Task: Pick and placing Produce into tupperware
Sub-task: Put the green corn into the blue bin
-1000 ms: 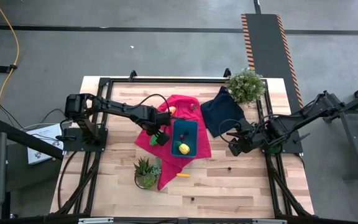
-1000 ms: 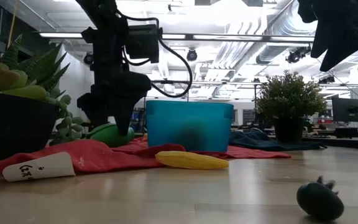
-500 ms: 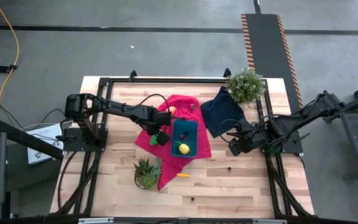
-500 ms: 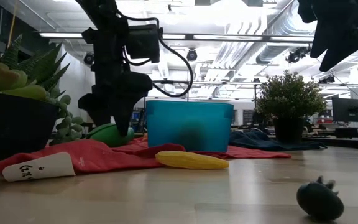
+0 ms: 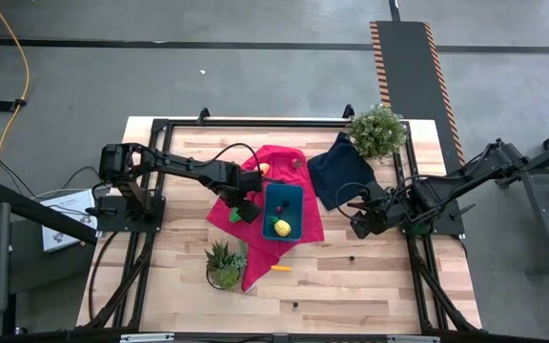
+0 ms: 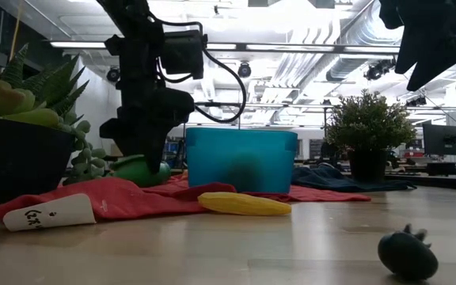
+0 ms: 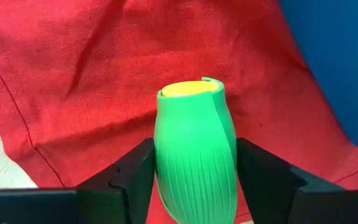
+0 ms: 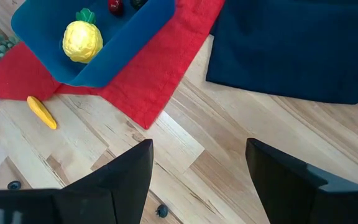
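Your left gripper [image 7: 194,180] is down on the red cloth [image 7: 73,74], just beside the tub [image 5: 283,200], and its jaws press on both flanks of a green ribbed corn [image 7: 194,162] with a yellow tip, which lies on the cloth between them. To do this step well, let the jaws seat fully on the husk's broad middle before you lift, since the ribbed plastic tapers and may slip; then, judging from the layout, raise it straight up until it clears the tub's near wall, carry it over the open part of the tub, and lower it before letting go so it does not bounce out. Your right gripper [image 8: 197,180] waits with jaws wide apart and empty above the bare tabletop [image 8: 185,149], near the navy cloth [image 8: 291,43]. Count: one tub; in it, one yellow lemon-like piece [image 8: 82,41] with a green top, plus two small dark or red pieces near its middle, too small to name; one corn in the left jaws; one orange-yellow piece [image 8: 41,112] on the tabletop beside the red cloth; one small orange piece [image 5: 265,169] on the cloth beyond the tub; small dark bits lie on the wood, their kind unclear. There are two cloths, two potted plants [image 5: 377,131] and two arms.
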{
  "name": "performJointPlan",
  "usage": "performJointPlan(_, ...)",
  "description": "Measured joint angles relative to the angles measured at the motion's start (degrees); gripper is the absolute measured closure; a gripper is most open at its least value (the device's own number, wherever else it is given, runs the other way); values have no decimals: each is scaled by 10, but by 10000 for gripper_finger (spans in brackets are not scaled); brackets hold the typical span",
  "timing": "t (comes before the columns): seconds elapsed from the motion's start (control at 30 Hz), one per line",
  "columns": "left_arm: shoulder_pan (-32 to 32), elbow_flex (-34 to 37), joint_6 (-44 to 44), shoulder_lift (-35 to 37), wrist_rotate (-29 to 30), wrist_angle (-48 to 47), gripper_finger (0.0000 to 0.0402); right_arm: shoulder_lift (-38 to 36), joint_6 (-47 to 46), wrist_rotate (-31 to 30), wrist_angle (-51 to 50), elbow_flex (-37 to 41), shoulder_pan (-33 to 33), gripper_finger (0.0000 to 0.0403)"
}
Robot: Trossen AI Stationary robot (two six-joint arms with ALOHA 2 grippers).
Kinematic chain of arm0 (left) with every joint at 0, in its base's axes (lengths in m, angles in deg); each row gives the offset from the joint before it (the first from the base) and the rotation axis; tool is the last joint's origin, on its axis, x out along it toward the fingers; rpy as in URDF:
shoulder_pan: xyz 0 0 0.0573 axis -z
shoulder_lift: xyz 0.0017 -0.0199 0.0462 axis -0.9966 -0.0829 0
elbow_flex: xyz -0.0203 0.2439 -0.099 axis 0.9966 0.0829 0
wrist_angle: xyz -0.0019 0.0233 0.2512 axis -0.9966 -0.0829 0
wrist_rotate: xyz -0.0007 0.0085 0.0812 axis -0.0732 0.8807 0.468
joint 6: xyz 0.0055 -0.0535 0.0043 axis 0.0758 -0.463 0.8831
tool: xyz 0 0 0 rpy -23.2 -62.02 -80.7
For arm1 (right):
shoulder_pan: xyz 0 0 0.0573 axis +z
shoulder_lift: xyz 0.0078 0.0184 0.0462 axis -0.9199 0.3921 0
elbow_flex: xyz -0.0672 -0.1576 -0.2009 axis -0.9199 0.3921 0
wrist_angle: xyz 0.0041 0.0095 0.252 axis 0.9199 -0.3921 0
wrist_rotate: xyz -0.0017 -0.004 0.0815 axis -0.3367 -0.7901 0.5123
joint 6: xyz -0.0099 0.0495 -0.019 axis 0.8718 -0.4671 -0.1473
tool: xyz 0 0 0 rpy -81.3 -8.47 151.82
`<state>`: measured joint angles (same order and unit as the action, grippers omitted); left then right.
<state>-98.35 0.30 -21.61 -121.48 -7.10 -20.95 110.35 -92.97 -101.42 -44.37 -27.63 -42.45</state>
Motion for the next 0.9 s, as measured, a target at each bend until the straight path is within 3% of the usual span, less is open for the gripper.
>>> performJointPlan(0.23, 0, 0, 0, 0, -2, -1, 182, 0, 0, 0, 0, 0, 0, 156)
performJointPlan(0.57, 0, 1, 0, -1, -48, -3, 211, 0, 0, 0, 0, 0, 0, 156)
performJointPlan(0.9, 0, -1, 15, -1, -72, -30, 200, 0, 0, -1, 0, 0, 0, 156)
